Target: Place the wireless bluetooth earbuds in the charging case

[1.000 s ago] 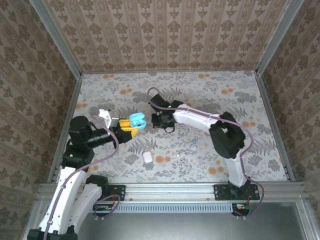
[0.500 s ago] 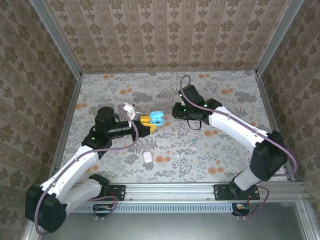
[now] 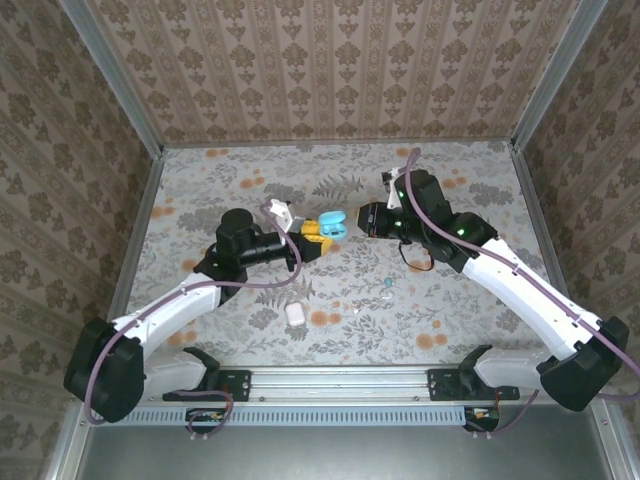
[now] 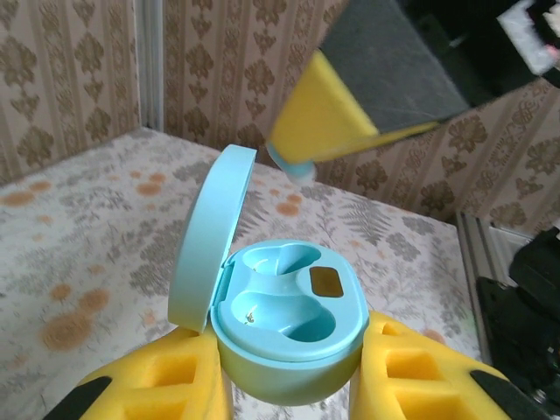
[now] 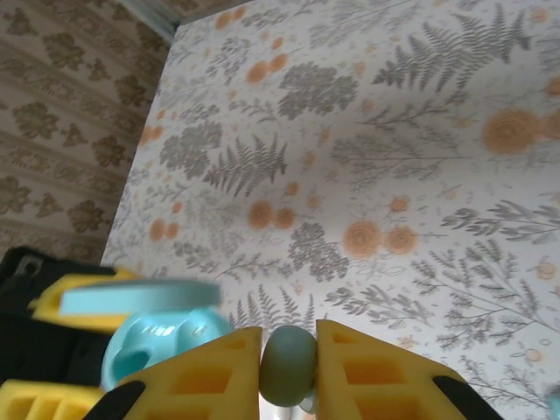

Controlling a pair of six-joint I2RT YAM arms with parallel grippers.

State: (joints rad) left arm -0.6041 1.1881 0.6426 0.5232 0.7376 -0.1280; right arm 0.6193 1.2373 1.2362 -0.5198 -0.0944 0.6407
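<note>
Right fingers [image 5: 376, 372], earbud [image 5: 289, 366] near case [image 4: 289, 372] rim

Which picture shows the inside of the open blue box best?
The left wrist view: the open light-blue plastic charging case sits close up, lid raised, both hollows plain. From the top it is a small blue spot between the arms; the right wrist view shows it blurred at the edge.

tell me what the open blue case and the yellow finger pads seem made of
Charging case: likely hard moulded plastic with a smooth satin pale blue finish; it shows soft highlights and crisp rims. Yellow finger pads: probably matte plastic, maybe printed; the surface is dull, with cut-out pockets.
</note>
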